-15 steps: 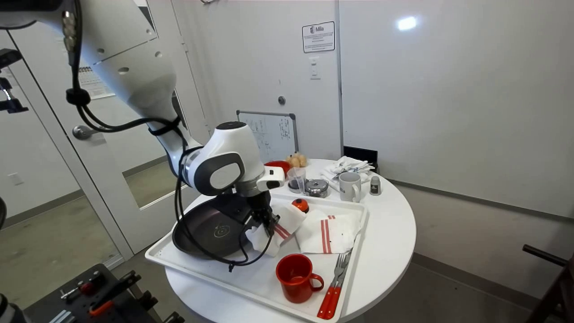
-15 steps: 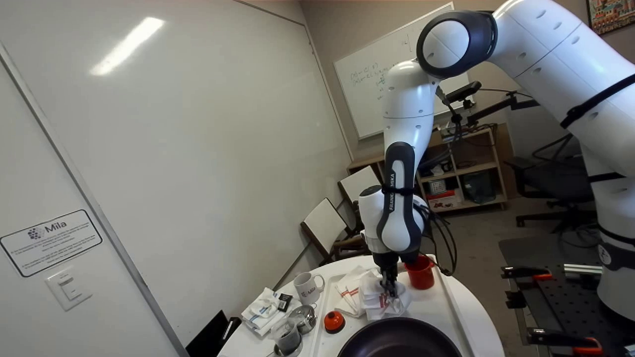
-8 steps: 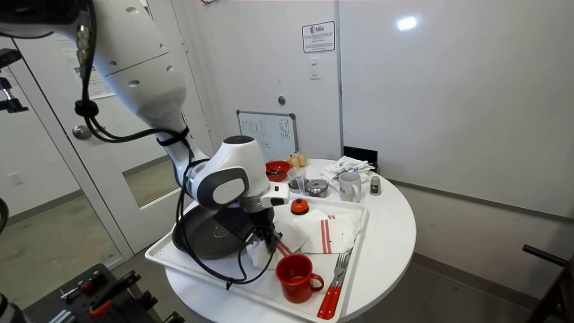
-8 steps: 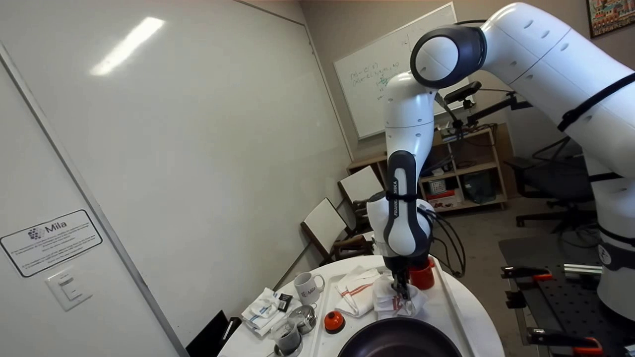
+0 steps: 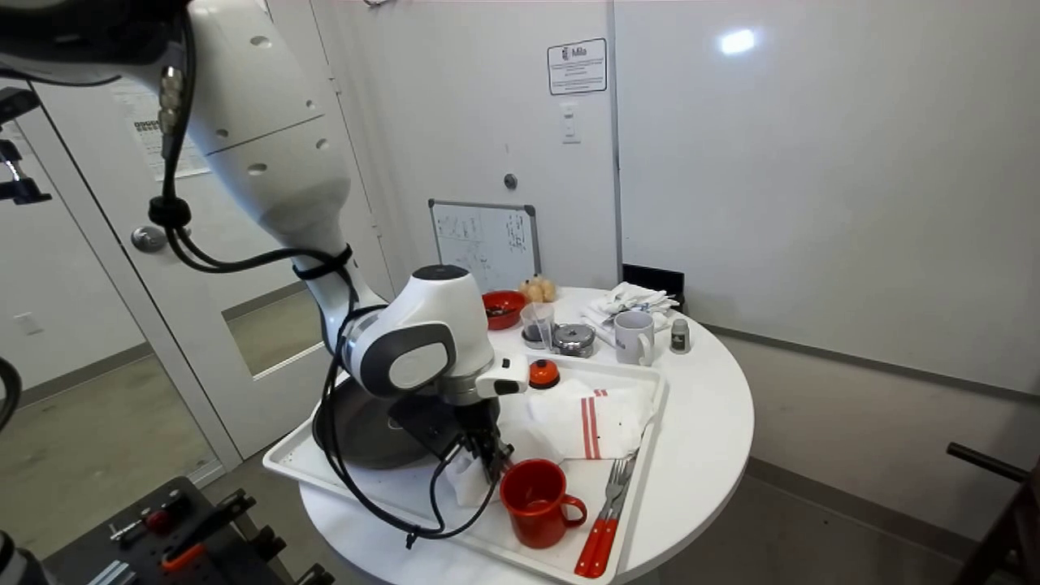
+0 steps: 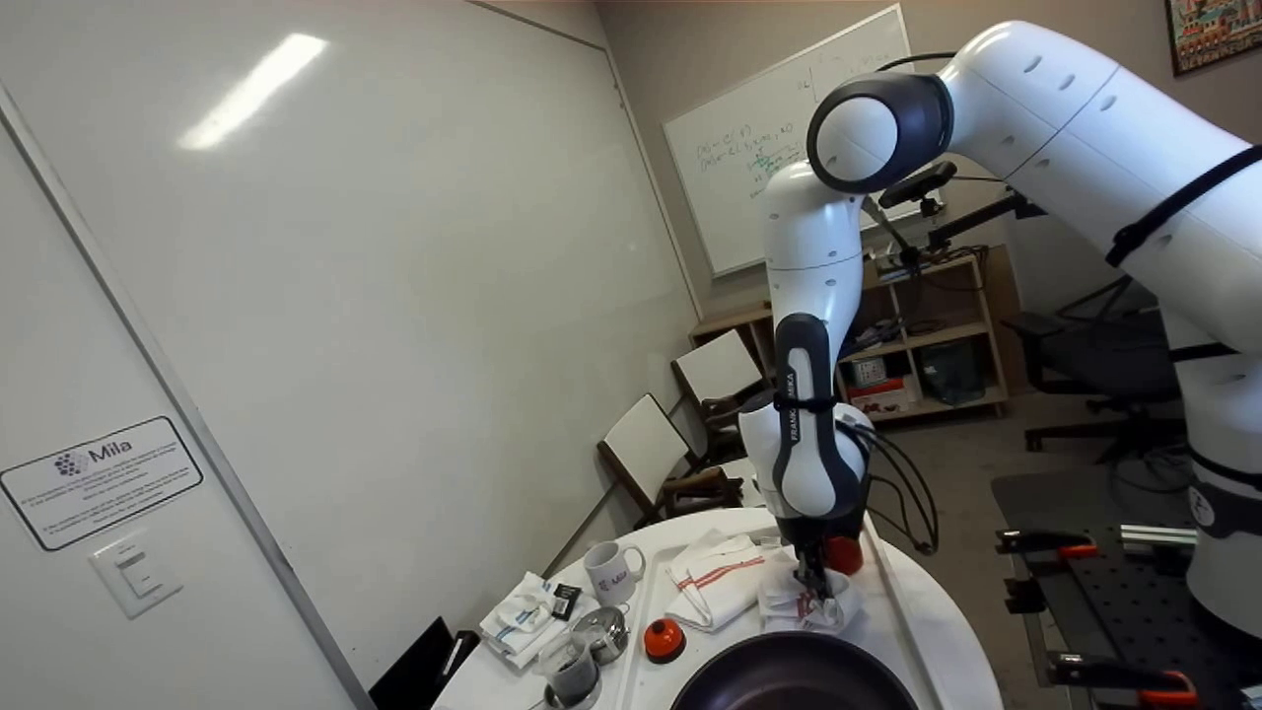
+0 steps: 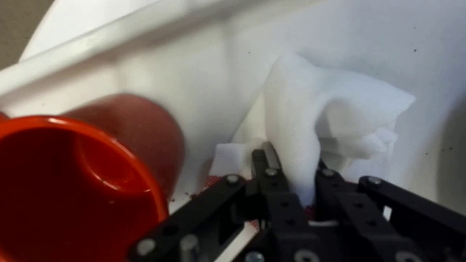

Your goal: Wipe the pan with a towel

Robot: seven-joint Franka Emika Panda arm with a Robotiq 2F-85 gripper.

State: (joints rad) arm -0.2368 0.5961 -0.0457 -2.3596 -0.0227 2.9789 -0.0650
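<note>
The gripper [image 7: 296,171] occupies the bottom centre of the wrist view, nearly fully closed. Its 2 fingers [image 7: 275,189] pinch an upright fold of the towel [image 7: 291,109]; the loose part spreads right of the fold, and red patterning shows beneath the fingers. The towel is located over the tray [image 5: 581,478], just beside the pan [image 5: 374,431]. From where I stand, I cannot tell whether towel and pan touch.

In an exterior view, the pan [image 5: 366,435] rests on the tray left of centre, partly hidden by the arm [image 5: 284,187]. In an exterior view, the pan [image 6: 794,680] is cut off by the bottom edge, with the towel [image 6: 784,606] directly above it in the frame.

At the lower centre of an exterior view, the red mug [image 5: 532,520] stands upright on the tray, just beside the towel; it fills the lower left of the wrist view. To its right lie 2 red-handled utensils [image 5: 605,540]. Above them in the frame, a larger white cloth [image 5: 626,422] with red stripes lies on the tray, near an orange-topped object [image 5: 543,372]. On the table [image 5: 715,439] beyond the tray, 1 red bowl [image 5: 504,309], 1 clear cup [image 5: 536,321], 1 metal container [image 5: 574,340] and 1 pale mug [image 5: 632,337] stand from left to right.
</note>
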